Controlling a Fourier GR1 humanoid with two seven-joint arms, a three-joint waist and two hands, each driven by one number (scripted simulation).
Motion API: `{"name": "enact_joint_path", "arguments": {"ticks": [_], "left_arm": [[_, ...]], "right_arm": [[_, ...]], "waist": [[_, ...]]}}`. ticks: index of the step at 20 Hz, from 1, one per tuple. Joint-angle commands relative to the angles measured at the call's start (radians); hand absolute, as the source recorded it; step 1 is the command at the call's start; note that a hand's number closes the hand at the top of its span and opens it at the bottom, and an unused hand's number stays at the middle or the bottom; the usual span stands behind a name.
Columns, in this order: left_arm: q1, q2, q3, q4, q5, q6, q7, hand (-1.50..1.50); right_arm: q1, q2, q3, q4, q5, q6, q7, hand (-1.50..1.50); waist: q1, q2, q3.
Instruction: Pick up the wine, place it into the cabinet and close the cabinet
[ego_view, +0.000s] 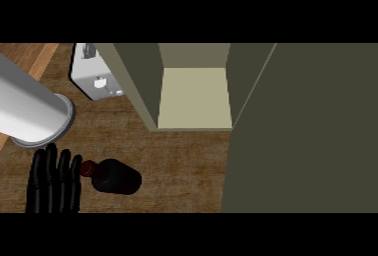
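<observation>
The wine bottle (118, 177) is dark with a reddish cap (88, 168) and stands on the wooden counter at the lower left, seen from above. My left hand (53, 182) comes up from the lower edge just left of it. Its fingers are straight and point upward, and the nearest one reaches the cap; nothing is gripped. The olive cabinet (136, 85) stands open beyond the bottle, showing a pale bare shelf (193, 95). Its door (310, 130) is swung wide and fills the right side of the view. My right hand does not show.
A large grey-white cylinder (29, 107) slants in from the left edge, ending just above my left hand. A white boxy item (96, 75) sits on the counter (184, 160) left of the cabinet's side wall.
</observation>
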Motion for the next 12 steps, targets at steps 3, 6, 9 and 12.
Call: {"name": "enact_joint_path", "arguments": {"ticks": [3, 6, 9, 12], "left_arm": [[0.031, 0.012, 0.115, 0.066, 0.307, -0.029, -0.251, -1.50], [0.111, 0.011, 0.160, 0.115, 0.410, -0.091, -0.412, -1.50], [0.162, -0.015, 0.200, 0.172, 0.480, -0.144, -0.514, -1.50], [0.176, -0.053, 0.237, 0.255, 0.549, -0.219, -0.607, -1.50]], "right_arm": [[0.035, -0.019, -0.045, -0.158, -0.080, 0.008, 0.064, -1.50], [-0.007, -0.014, -0.056, -0.122, -0.069, -0.010, 0.089, -1.50], [0.048, 0.022, 0.035, -0.166, 0.008, -0.020, 0.061, -1.50], [0.011, -0.025, -0.080, -0.165, -0.107, -0.001, 0.121, -1.50]], "waist": [[0.001, 0.000, 0.000], [0.011, 0.000, 0.001], [0.009, -0.002, 0.002], [0.009, 0.000, 0.003]]}}
